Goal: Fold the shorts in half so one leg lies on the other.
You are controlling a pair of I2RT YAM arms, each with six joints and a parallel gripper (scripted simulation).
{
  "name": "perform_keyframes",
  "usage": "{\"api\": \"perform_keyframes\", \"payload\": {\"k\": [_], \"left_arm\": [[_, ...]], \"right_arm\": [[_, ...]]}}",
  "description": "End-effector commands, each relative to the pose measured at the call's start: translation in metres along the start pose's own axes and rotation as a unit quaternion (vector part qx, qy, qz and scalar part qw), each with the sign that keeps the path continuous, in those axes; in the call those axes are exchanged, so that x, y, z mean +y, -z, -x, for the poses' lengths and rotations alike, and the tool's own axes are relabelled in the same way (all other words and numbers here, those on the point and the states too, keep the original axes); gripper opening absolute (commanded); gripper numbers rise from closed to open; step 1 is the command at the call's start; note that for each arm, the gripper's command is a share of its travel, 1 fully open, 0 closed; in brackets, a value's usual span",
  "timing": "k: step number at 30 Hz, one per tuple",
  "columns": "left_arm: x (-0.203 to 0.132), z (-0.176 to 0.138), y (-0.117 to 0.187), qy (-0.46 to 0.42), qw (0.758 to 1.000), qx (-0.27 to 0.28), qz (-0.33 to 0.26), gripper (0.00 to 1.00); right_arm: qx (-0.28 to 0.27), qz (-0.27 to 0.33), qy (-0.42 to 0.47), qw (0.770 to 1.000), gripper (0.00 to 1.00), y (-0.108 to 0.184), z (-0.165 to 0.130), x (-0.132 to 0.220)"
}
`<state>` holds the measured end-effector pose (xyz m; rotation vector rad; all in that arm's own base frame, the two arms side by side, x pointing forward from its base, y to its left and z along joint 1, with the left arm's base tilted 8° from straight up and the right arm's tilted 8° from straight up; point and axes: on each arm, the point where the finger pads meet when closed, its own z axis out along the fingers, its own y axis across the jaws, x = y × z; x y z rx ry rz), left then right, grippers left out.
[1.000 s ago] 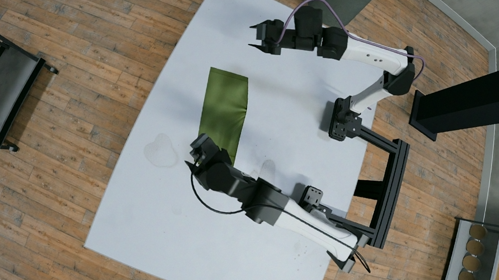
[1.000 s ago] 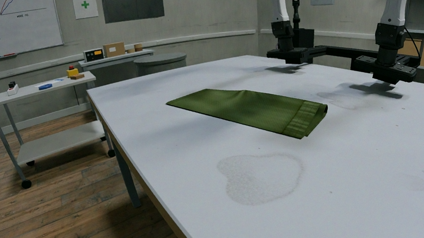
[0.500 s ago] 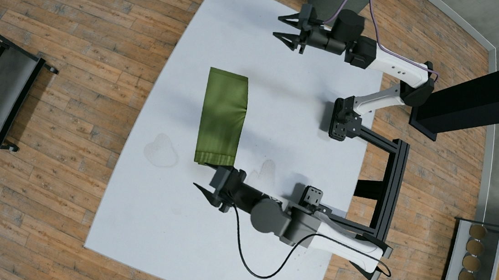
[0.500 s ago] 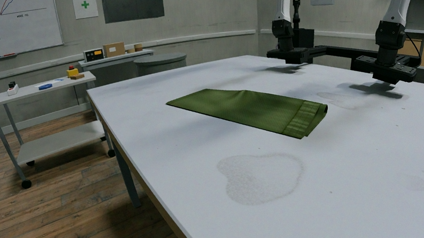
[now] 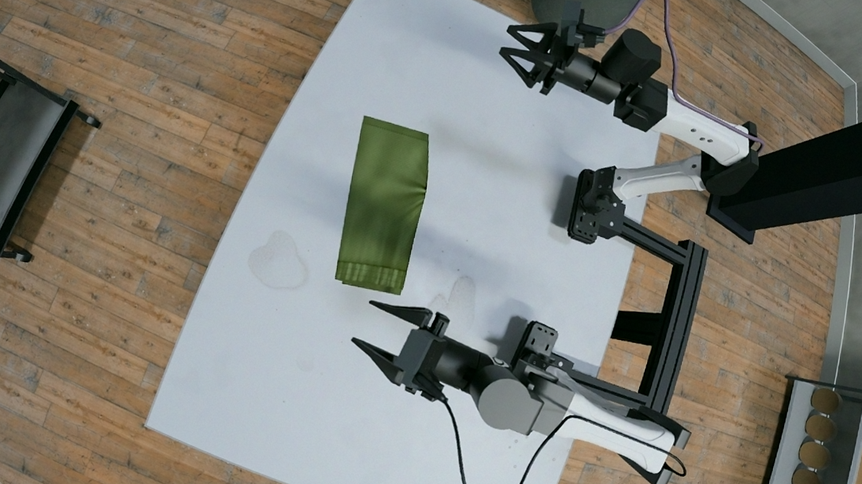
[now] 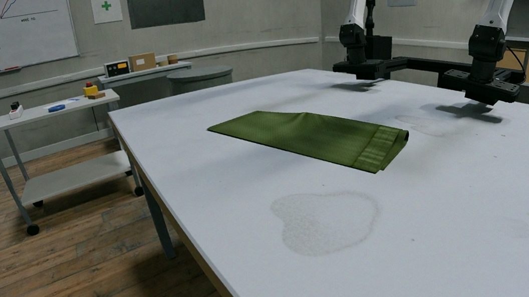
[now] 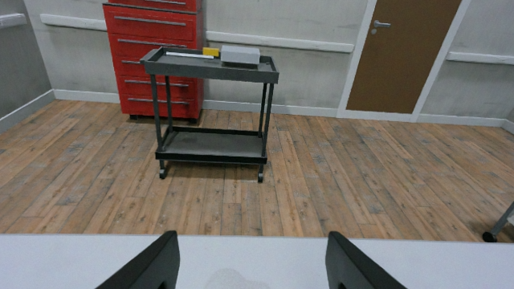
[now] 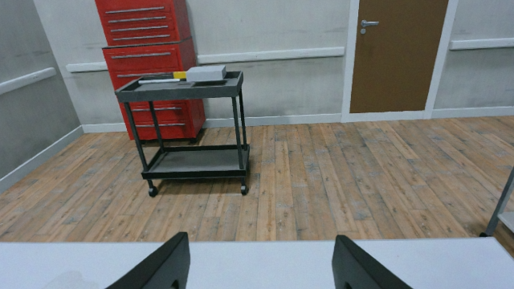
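On table [image 5: 264, 394] [image 6: 452, 259] [image 7: 80, 257] [image 8: 261, 273]: one folded shorts [image 5: 385, 200] [image 6: 310, 142]; left end effector [image 5: 361, 320] [image 7: 254, 236], right end effector [image 5: 504, 39] [image 8: 261, 238], both released.
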<state>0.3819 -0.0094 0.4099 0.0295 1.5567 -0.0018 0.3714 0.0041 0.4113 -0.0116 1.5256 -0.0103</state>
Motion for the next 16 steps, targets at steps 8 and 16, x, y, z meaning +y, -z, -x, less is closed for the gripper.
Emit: {"api": "perform_keyframes", "payload": {"k": [8, 16], "left_arm": [[-0.002, 0.013, 0.001, 0.004, 1.0, -0.009, -0.007, 0.54], [-0.002, 0.013, 0.001, 0.004, 1.0, -0.008, -0.006, 0.54]], "right_arm": [[-0.029, 0.006, 0.003, 1.0, 0.54, 0.001, 0.025, 0.002], [-0.034, 0.008, 0.003, 0.999, 0.54, 0.006, 0.029, 0.003]]}}
